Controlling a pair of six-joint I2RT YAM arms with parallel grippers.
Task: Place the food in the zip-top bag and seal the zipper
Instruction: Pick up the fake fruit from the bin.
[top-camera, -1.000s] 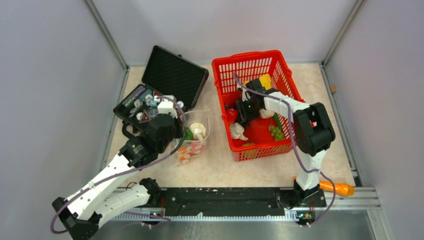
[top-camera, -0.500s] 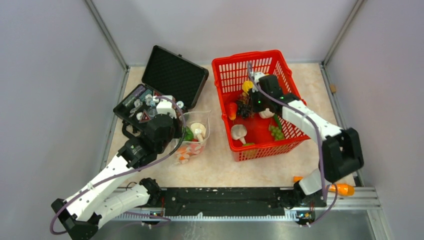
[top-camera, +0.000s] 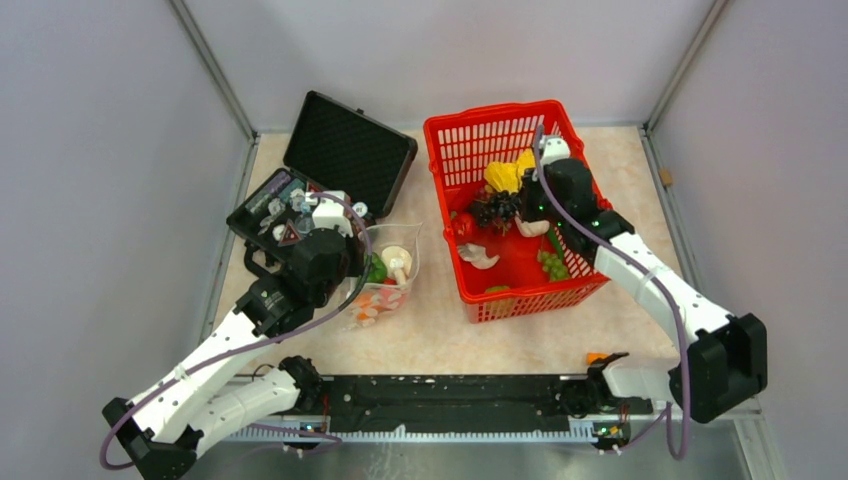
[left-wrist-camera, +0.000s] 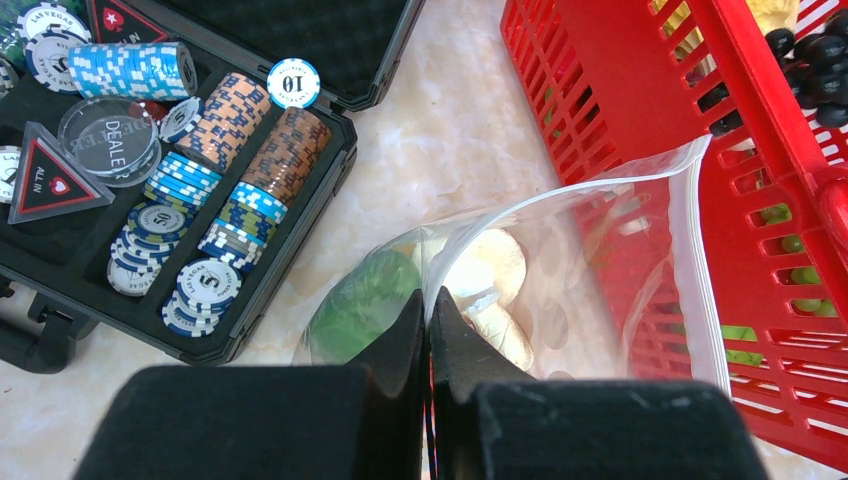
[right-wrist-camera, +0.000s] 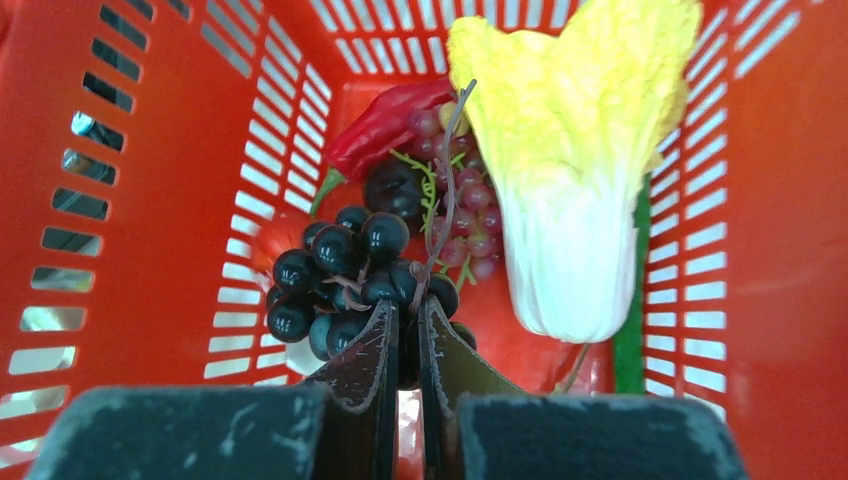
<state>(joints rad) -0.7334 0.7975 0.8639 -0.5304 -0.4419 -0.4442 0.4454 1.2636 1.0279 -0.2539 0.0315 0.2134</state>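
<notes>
The zip-top bag (top-camera: 388, 278) lies left of the red basket, its mouth held open. Inside it are a green pepper (left-wrist-camera: 362, 302), a white mushroom (left-wrist-camera: 492, 268) and orange pieces. My left gripper (left-wrist-camera: 428, 300) is shut on the near edge of the bag's mouth; it also shows in the top view (top-camera: 352, 272). The zipper (left-wrist-camera: 692, 250) runs along the far mouth edge. My right gripper (right-wrist-camera: 410, 305) is shut on the stem of the dark grapes (right-wrist-camera: 338, 262) and holds them above the basket floor, also in the top view (top-camera: 492, 209).
The red mesh basket (top-camera: 497, 116) holds a pale cabbage (right-wrist-camera: 570, 170), a red pepper (right-wrist-camera: 385, 118), pink grapes (right-wrist-camera: 468, 205), a white mushroom (top-camera: 478, 256) and green grapes (top-camera: 551, 265). An open black case (top-camera: 345, 150) of poker chips (left-wrist-camera: 225, 190) sits behind the left arm.
My right arm has swung right and back inside the basket, carrying the dark grapes up. The basket's white mushroom has shifted. The left gripper and the bag have not moved.
</notes>
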